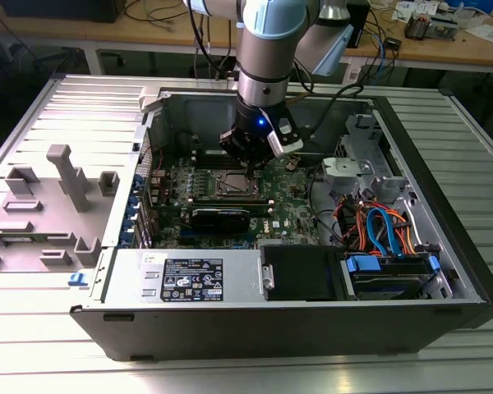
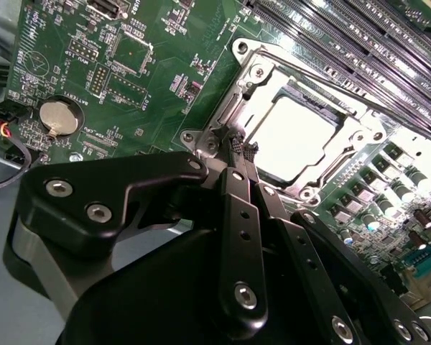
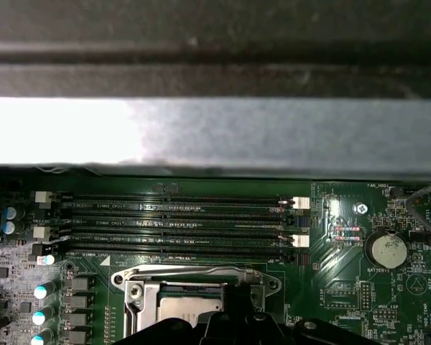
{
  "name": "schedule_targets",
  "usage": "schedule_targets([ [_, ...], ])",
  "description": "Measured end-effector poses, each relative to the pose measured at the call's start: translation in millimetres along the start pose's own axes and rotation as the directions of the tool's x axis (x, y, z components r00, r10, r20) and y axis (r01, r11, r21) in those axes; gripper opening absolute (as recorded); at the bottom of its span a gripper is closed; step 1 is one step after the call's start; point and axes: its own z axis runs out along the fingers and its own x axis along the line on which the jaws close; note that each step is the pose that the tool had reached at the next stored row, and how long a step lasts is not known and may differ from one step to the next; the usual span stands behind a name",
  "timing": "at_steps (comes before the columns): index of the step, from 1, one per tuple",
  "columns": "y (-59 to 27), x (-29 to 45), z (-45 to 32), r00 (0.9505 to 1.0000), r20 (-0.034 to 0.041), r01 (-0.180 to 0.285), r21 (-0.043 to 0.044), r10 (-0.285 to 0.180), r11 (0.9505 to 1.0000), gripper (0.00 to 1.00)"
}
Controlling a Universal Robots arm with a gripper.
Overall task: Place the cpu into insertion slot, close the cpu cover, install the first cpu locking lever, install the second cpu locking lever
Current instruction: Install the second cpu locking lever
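Note:
The cpu [image 2: 294,136] lies flat in its socket on the green motherboard [image 2: 158,79], its pale metal top showing through the window of the cpu cover [image 2: 262,90]. The cover is down flat around the chip. A thin wire locking lever [image 2: 323,80] runs along the socket's side toward the memory slots and also appears in the first wrist view [image 3: 194,272]. My gripper [image 2: 241,151] is shut, its ridged tips pressed together right at one corner of the socket. Nothing is pinched between them. In the exterior view the gripper [image 1: 251,164] hangs just above the socket [image 1: 234,185].
The board sits inside an open computer case [image 1: 444,156]. Memory slots [image 3: 176,223] run beside the socket, a coin battery [image 2: 59,117] sits further off. A black graphics card [image 1: 220,217], drive cables [image 1: 378,226] and the power supply [image 1: 193,279] crowd the case. Grey fixtures [image 1: 66,176] stand on the table.

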Motion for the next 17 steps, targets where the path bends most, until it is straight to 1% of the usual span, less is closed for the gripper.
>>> schedule_targets([
  [2, -0.1, 0.1, -2.7, 1.0, 0.0, 0.0, -0.0001, 0.0, 1.0, 0.11],
  [4, -0.1, 0.3, -10.4, 1.0, 0.0001, 0.001, -0.0001, -0.001, 1.0, 0.11],
  [8, -9.9, 0.5, -10.9, 1.0, 0.0, 0.001, -0.0005, -0.001, 1.0, 0.11],
  [13, -17.5, 0.6, -10.7, 1.0, -0.0001, 0.001, -0.0004, -0.001, 1.0, 0.11],
  [15, -18.2, 0.7, -11.0, 1.0, -0.0001, 0.0, -0.0003, 0.0, 1.0, 0.11],
  [17, -18.1, 0.7, -12.9, 1.0, -0.0001, 0.0, -0.0003, 0.0, 1.0, 0.11],
])
